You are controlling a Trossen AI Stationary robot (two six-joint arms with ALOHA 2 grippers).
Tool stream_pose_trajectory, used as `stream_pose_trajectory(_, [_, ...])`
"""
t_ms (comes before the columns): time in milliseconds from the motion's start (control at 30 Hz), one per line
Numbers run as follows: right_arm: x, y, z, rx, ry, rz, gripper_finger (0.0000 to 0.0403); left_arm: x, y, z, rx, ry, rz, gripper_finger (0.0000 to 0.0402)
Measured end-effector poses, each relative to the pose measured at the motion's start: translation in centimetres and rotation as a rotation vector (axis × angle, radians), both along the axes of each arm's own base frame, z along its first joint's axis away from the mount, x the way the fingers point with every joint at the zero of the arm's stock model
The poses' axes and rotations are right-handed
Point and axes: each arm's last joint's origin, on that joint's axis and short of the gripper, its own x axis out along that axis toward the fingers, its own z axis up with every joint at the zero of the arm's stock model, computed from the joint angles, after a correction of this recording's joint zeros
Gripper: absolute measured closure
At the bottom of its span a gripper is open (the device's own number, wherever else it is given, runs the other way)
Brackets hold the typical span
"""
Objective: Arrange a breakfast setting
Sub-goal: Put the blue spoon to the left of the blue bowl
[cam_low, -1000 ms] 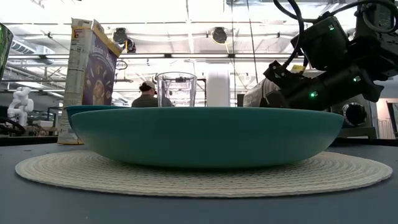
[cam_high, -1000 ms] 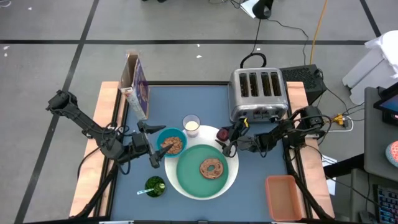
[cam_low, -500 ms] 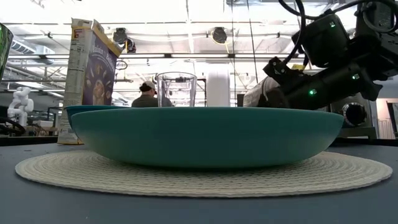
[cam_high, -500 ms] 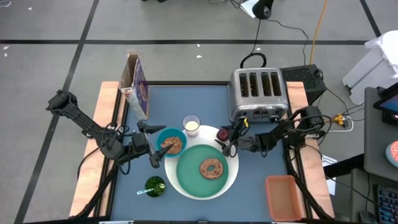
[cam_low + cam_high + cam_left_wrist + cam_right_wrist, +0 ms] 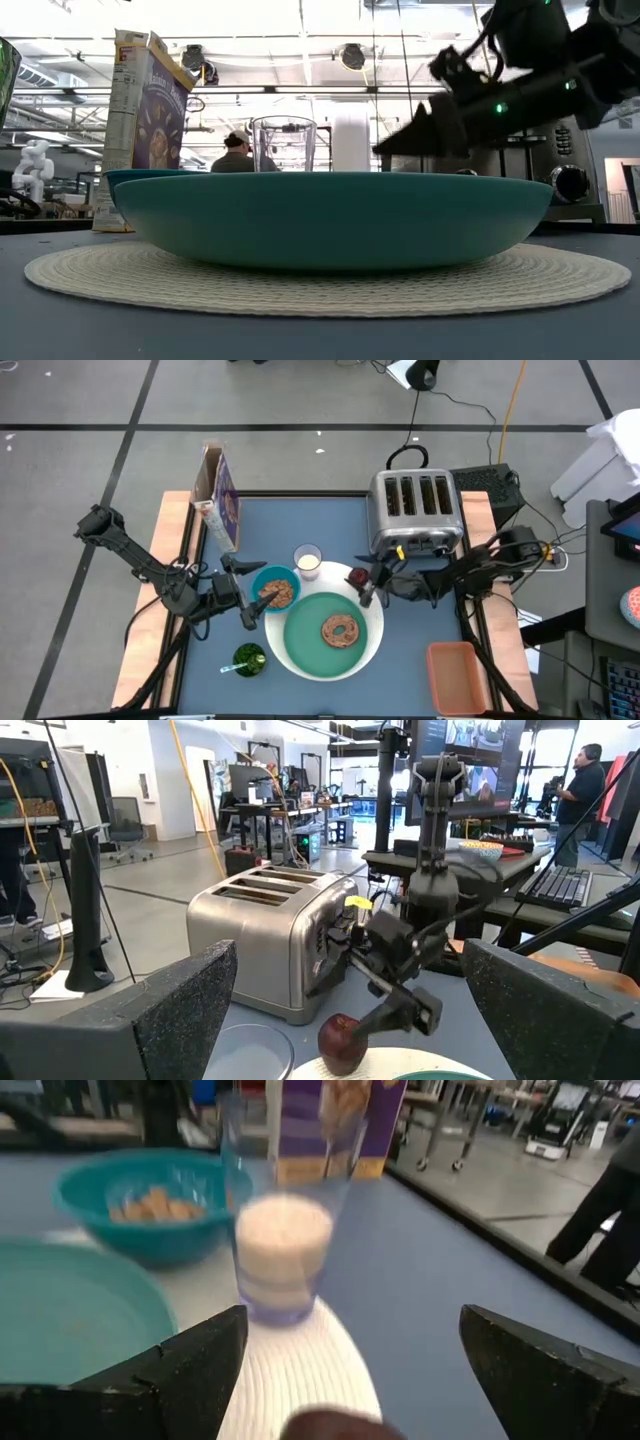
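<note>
Right gripper (image 5: 362, 586) hovering just above the red apple (image 5: 357, 576), fingers spread wide, nothing held. Apple sits on the far right rim of the white plate (image 5: 377, 628), in front of the toaster (image 5: 416, 510). Left gripper (image 5: 243, 592) parked at the left side of the small teal bowl (image 5: 275, 588), fingers also apart, empty. Bagel (image 5: 341, 630) lies on the teal plate (image 5: 305, 635). Glass of milk (image 5: 307, 561) stands just beyond the bowl; cereal box (image 5: 220, 498) upright at far left.
</note>
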Motion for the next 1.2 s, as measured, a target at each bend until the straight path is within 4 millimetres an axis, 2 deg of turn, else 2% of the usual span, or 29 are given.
stream_pose_trajectory(300, [-0.6,0.0,3.2,0.117,-0.176,0.026,0.0045,-0.1,-0.2,0.1,-0.056,-0.031,-0.034,0.0009])
stream_pose_trajectory(500, [-0.9,0.3,4.5,0.165,-0.229,0.146,0.0046,-0.5,-0.8,0.6,-0.271,-0.137,-0.111,0.0009])
stream_pose_trajectory(700, [-1.2,0.6,5.3,0.176,-0.244,0.204,0.0046,-1.4,-2.5,3.7,-0.532,-0.169,-0.21,0.0009])
stream_pose_trajectory(833, [-1.4,0.8,5.4,0.156,-0.233,0.219,0.0046,-2.2,-3.3,6.4,-0.732,-0.093,-0.254,0.0009])
stream_pose_trajectory(1000, [-1.4,1.2,5.4,0.147,-0.227,0.234,0.0046,-3.3,-3.2,8.4,-1.15,0.124,-0.319,0.0009])
stream_pose_trajectory(1067, [-1.4,1.3,5.4,0.147,-0.227,0.24,0.0046,-3.7,-3.3,8.5,-1.313,0.229,-0.333,0.0009])
stream_pose_trajectory(1200, [-1.5,1.4,5.4,0.147,-0.226,0.246,0.0046,-4.2,-3.5,7.6,-1.562,0.415,-0.273,0.0009])
